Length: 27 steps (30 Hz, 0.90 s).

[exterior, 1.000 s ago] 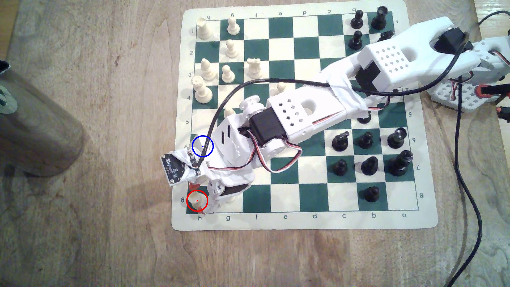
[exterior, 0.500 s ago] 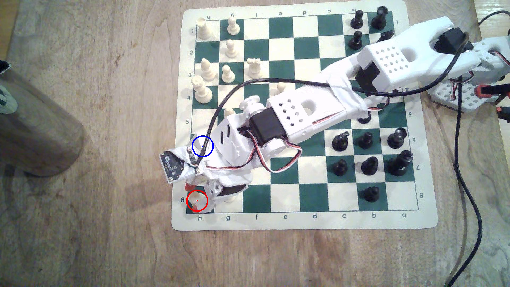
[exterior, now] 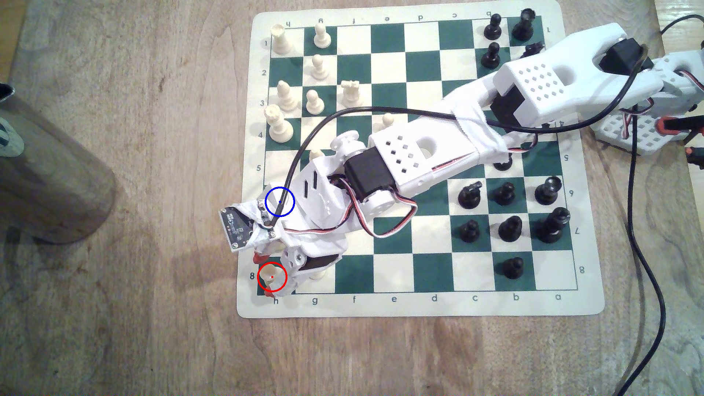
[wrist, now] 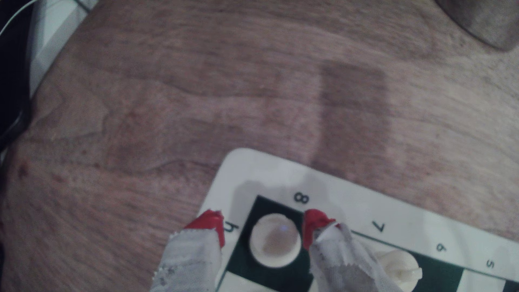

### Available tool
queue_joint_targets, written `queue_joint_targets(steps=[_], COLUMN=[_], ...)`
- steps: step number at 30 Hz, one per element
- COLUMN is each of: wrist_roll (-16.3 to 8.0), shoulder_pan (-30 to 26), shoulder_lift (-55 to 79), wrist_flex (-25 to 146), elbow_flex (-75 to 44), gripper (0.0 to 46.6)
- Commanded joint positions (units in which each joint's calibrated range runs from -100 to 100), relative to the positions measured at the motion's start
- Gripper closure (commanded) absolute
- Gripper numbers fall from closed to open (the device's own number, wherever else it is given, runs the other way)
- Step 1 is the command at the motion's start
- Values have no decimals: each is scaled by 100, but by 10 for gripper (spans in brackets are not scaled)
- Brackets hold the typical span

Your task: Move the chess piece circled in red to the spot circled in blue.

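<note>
The cream rook stands inside the red ring on the green corner square h8, at the board's near corner on the exterior view's left. My gripper is low over it and open. In the wrist view the rook sits between the red fingertips, with a gap on each side and no contact. The gripper straddles it. Two squares up the h file is the blue ring, drawn over my wrist and its black cable. They cover most of the square beneath it.
A cream pawn stands on g8 right beside the gripper, and another cream piece is close on the 7 side. More cream pieces fill rows 1 to 4, and black pieces stand on the exterior view's right. A grey cylinder sits on the table off the board.
The wrist has crept a little toward the exterior view's left. The red fingertips have come to sit on either side of the rook, which has not moved.
</note>
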Motion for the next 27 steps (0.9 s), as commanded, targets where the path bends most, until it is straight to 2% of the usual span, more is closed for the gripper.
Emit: queue_joint_targets(steps=[1, 13, 19, 20, 27], wrist_roll=[-24, -34, -63, -63, -63], shoulder_pan=[73, 65, 41, 34, 18], shoulder_lift=[-69, -77, -154, -162, -213], wrist_flex=[-86, -119, -119, -110, -69], elbow_flex=[-562, -616, -625, -625, -625], gripper=[310, 324, 415, 448, 463])
